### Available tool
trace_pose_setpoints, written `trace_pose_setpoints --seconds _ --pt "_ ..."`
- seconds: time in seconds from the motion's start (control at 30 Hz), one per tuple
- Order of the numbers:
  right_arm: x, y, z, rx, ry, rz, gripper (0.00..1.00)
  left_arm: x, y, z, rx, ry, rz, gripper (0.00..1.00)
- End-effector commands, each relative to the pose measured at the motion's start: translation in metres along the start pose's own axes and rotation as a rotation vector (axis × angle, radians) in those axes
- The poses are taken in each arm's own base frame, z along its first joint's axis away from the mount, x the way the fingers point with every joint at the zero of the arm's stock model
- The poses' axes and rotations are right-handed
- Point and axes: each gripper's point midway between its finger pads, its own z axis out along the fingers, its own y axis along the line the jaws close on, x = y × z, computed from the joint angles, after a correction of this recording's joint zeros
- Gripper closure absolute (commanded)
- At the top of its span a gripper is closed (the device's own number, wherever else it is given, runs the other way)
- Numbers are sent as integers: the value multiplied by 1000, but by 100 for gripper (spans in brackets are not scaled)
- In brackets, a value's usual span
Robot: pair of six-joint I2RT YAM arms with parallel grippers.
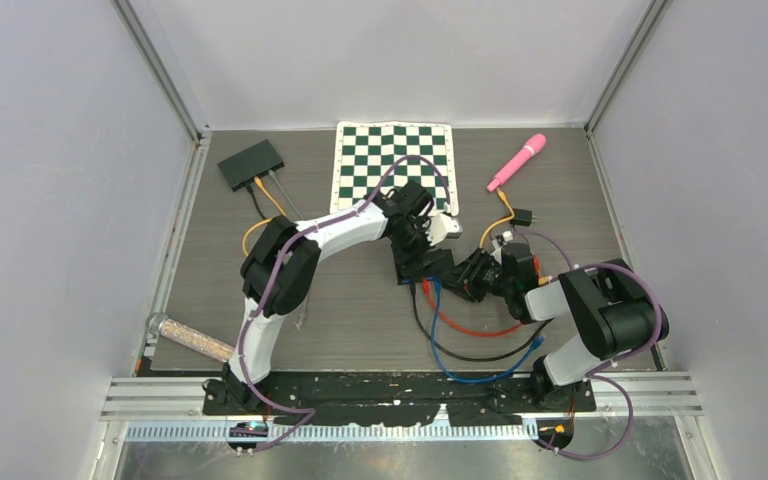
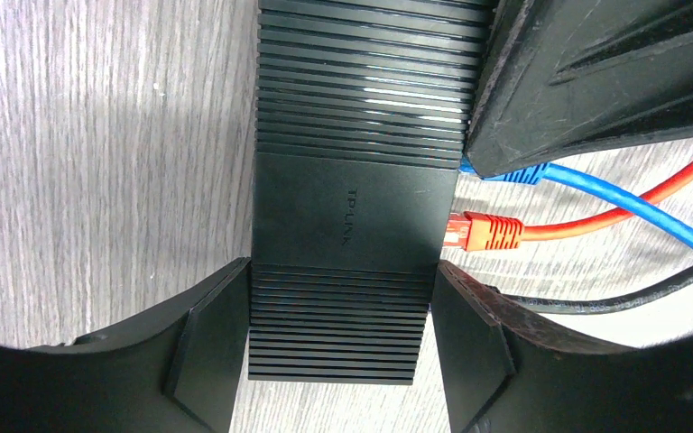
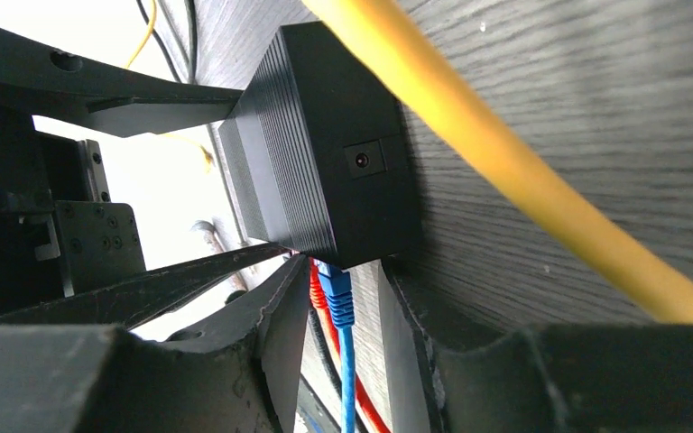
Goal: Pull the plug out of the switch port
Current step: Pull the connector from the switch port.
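The black ribbed TP-Link switch (image 2: 347, 207) lies on the wooden table at mid-table. My left gripper (image 2: 340, 347) is shut on its sides, near one end; in the top view it (image 1: 412, 258) covers most of the switch. A blue plug (image 3: 334, 293), a red plug (image 2: 483, 231) and a black cable (image 2: 595, 302) sit in the switch's (image 3: 325, 171) ports. My right gripper (image 3: 343, 284) is open, with one finger on each side of the blue plug, at the port face. A gap shows on both sides of the plug. In the top view it (image 1: 453, 275) is right of the switch.
A thick yellow cable (image 3: 469, 135) runs across the table past the switch. A second black switch (image 1: 251, 164) with yellow cables is at back left. There is also a green chessboard mat (image 1: 394, 160), a pink wand (image 1: 517, 161), a bead-filled tube (image 1: 185, 337) at front left, and cable loops (image 1: 480, 350) in front.
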Motion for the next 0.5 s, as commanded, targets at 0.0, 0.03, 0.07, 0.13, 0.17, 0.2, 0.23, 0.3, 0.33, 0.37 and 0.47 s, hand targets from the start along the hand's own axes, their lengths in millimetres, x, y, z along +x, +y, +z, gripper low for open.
trace_pose_setpoints --seconds 0.0,0.03,0.07,0.13,0.17,0.2,0.23,0.3,0.33,0.37,0.47 --pt "14 -50 -6 156 -32 106 56 0 -33 -1 135 18 -10 67" --pt "12 -46 -6 131 -47 116 56 -1 -33 -1 134 17 -10 67" --pt "15 -47 -7 129 -47 123 54 0 -33 -1 134 18 -12 67" --pt "15 -43 -8 111 -56 126 53 0 -32 -1 134 21 -14 68" --pt "14 -42 -9 108 -66 123 52 0 -32 -1 135 23 -14 68" --pt "13 -41 -9 107 -70 119 52 1 -33 -1 137 25 -15 68" --pt "13 -41 -9 111 -75 115 52 1 -33 -1 138 25 -15 68" --pt "13 -38 -7 106 -67 109 52 1 -33 -1 138 22 -17 68" --pt "13 -35 -5 99 -61 104 53 1 -34 -1 138 23 -19 68" --pt "14 -32 -3 92 -58 103 55 0 -34 -1 139 22 -21 68" --pt "20 -29 -1 89 -42 97 58 -1 -33 0 136 22 -22 68"
